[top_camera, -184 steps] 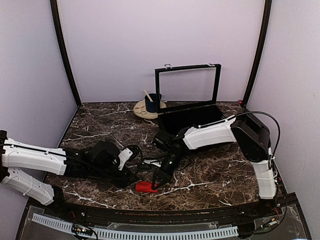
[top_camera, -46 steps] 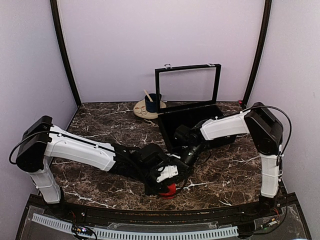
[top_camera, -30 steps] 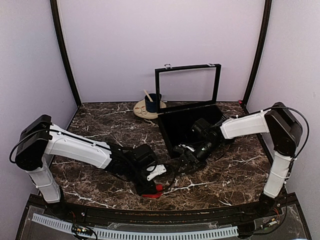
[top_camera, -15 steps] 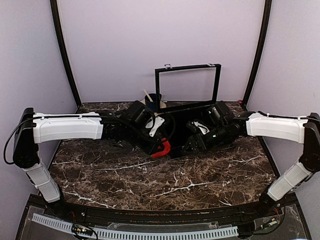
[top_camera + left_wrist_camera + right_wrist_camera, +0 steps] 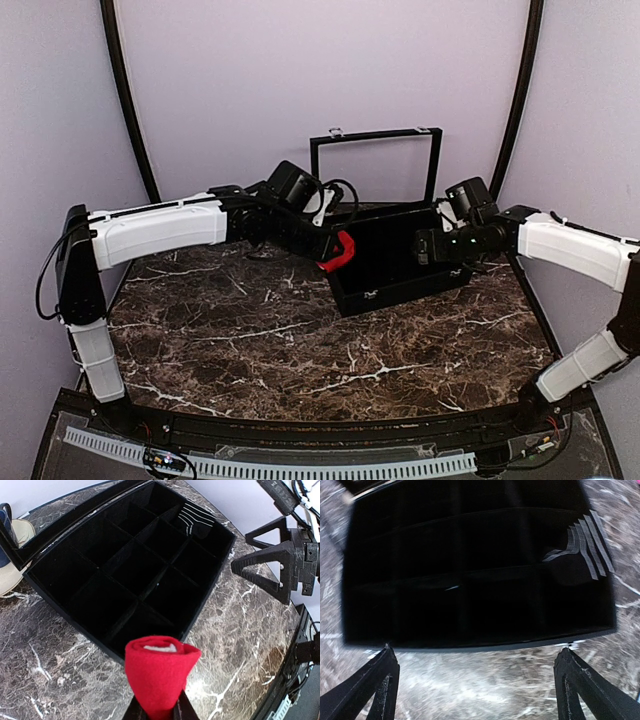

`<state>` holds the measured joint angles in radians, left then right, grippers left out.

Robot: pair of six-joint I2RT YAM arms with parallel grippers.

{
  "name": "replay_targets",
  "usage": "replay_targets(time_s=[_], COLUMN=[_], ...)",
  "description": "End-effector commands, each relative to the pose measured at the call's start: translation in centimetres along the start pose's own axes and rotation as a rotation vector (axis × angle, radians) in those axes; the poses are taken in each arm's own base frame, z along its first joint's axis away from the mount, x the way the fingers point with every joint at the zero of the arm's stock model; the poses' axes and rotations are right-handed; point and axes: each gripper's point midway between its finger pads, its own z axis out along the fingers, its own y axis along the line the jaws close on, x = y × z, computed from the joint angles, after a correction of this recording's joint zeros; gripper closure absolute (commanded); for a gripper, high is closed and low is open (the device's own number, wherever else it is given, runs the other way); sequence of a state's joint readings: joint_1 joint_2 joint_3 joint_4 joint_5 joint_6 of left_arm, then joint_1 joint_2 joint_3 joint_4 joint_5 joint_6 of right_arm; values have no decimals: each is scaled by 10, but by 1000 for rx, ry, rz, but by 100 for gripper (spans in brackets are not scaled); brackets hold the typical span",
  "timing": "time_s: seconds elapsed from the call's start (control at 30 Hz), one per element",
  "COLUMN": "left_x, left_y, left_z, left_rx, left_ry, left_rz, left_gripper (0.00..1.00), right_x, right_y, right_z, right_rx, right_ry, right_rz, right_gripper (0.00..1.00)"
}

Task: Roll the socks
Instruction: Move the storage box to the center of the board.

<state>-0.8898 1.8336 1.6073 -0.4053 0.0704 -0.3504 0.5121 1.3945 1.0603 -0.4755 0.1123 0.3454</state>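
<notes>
**Sock roll: handling**

The left hand pinches the rolled socks above the edge of the box. Judged soft, light and prone to unwinding, so grip across the layers. The right hand is spread wide and empty.

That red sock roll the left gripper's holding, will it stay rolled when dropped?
Probably soft and light: the sock bulges above the left gripper pinching it. The roll looks loose, its white core showing, so it may unroll on release. Dividers in the box should stop rolling.
</notes>
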Motion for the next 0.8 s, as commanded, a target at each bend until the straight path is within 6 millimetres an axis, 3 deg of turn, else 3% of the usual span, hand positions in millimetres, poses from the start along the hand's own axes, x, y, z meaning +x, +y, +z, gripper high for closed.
replay_targets(time_s=[0.0, 0.37, 0.57, 0.77], left_x=[-16, -31, -34, -30], left_y=[4, 15, 20, 34], left_z=[11, 47, 62, 71], left_rx=[-37, -127, -158, -211], left_ry=[-5, 9, 18, 38], left_rz=[-66, -148, -164, -215], left_gripper=[100, 100, 100, 100], right_x=[-15, -7, -1, -2], right_y=[-49, -109, -126, -130], right_z=[7, 31, 44, 51], right_rx=[210, 356, 351, 340], right_ry=[-60, -23, 6, 17], right_rz=[56, 104, 137, 147], right_gripper=[0, 0, 0, 0])
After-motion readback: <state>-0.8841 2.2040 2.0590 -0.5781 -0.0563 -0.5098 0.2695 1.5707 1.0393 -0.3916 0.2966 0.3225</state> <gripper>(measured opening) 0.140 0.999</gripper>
